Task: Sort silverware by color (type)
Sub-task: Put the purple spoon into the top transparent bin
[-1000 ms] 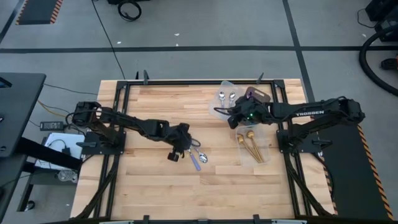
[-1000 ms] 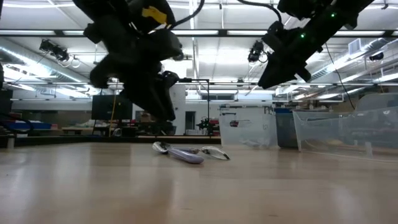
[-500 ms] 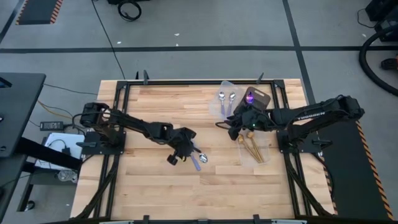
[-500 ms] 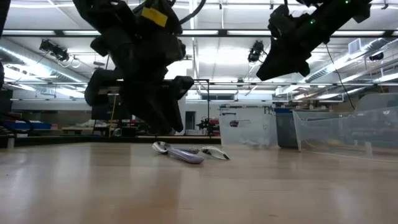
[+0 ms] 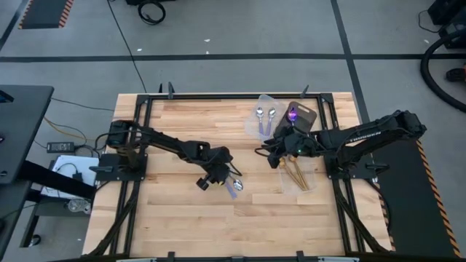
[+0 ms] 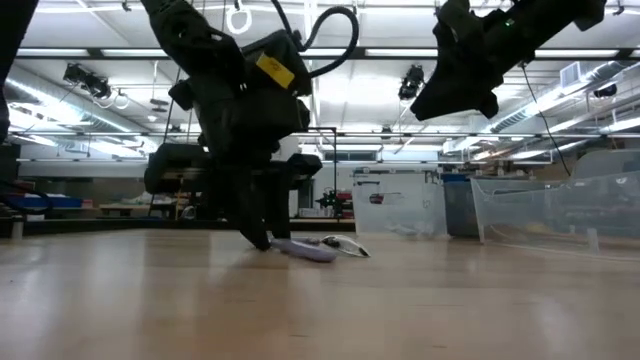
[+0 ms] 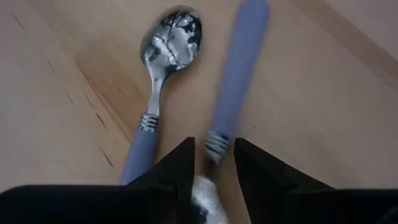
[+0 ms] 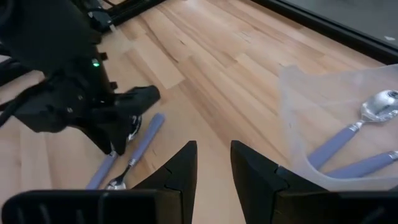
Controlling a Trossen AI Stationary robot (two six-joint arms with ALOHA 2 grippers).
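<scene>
Spoon (image 7: 227, 106) with the blue handle now sits between the left end effector (image 7: 211, 168) fingers, apart, lowered for grabbing. Right end effector (image 8: 211, 165), apart, has shifted above the table.

Left hand (image 7: 211, 168) lowered, fingers parted; right hand (image 8: 213, 163) raised.

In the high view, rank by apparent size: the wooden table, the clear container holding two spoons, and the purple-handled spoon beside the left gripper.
1. Wooden table, by far the largest.
2. Clear container.
3. Purple-handled spoon beside the left gripper, smallest.
</scene>
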